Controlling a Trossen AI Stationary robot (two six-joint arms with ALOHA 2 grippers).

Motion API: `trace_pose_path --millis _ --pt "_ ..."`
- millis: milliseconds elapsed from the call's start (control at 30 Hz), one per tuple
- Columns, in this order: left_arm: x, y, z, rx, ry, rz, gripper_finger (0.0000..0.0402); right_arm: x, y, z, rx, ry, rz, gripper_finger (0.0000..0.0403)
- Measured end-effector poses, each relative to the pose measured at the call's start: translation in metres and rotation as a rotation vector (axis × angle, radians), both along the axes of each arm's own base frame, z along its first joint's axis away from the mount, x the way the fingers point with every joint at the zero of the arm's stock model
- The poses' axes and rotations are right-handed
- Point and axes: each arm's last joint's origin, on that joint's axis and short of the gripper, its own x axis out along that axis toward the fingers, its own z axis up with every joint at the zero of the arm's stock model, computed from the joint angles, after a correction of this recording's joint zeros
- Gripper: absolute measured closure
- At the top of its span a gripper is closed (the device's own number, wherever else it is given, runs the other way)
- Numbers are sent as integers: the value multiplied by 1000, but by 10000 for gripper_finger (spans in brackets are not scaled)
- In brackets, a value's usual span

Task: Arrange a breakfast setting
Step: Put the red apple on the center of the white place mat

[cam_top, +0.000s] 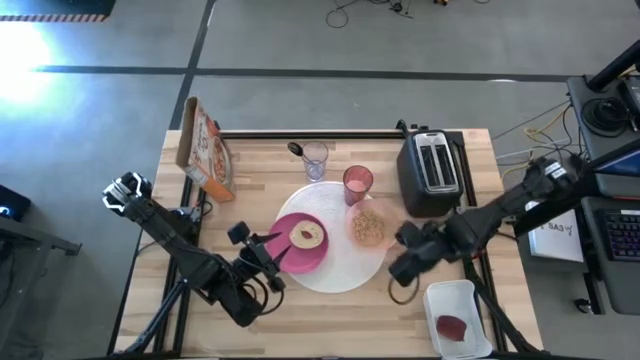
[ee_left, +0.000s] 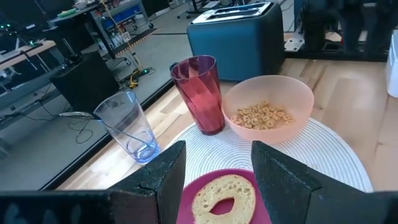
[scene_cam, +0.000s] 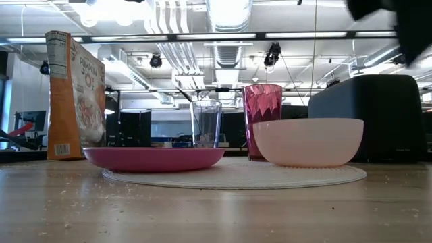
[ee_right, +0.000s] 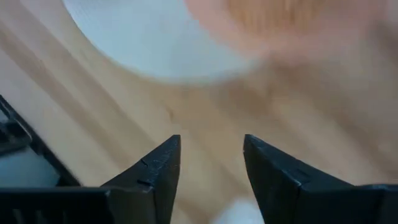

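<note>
- Risk: your right gripper (cam_top: 402,262) is moving fast, higher than the peach bowl (cam_top: 368,227) of cereal; any drop toward the mat could clip its rim and spill it.
- Risk: your left gripper (cam_top: 268,252) is well above the magenta plate (cam_top: 290,255); nudge it and the bagel half (cam_top: 307,236) slides.
- Left jaws: parted, holding nothing, well above the plate.
- Right jaws: parted, empty, over bare surface (ee_right: 205,118).
- Setting: plate and bowl on the white round mat (cam_top: 340,272); pink cup (cam_top: 357,183), clear glass (cam_top: 315,159) with spoon (cam_top: 297,150) behind; cereal box (cam_top: 203,148) stands apart at the surface's left edge.
</note>
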Motion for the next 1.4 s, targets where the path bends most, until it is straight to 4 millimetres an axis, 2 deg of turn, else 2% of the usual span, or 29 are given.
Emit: trace_pose_path --millis 200,467,867,1067,1233,1400 --pt "3 -3 -6 20 8 2 235 -25 25 -27 138 209 -33 197" --pt "7 -6 -11 21 -10 7 235 -41 53 -20 212 227 6 171" --pt "16 -14 -9 72 -25 -25 235 -73 81 -26 233 336 -9 170" --pt "18 -15 -7 71 -35 -34 235 -79 101 -40 231 405 79 170" --pt "20 -17 -6 82 -36 -46 235 -74 122 -51 294 353 199 170" --pt "23 -20 -3 87 -47 -59 235 -73 130 -66 259 387 238 170"
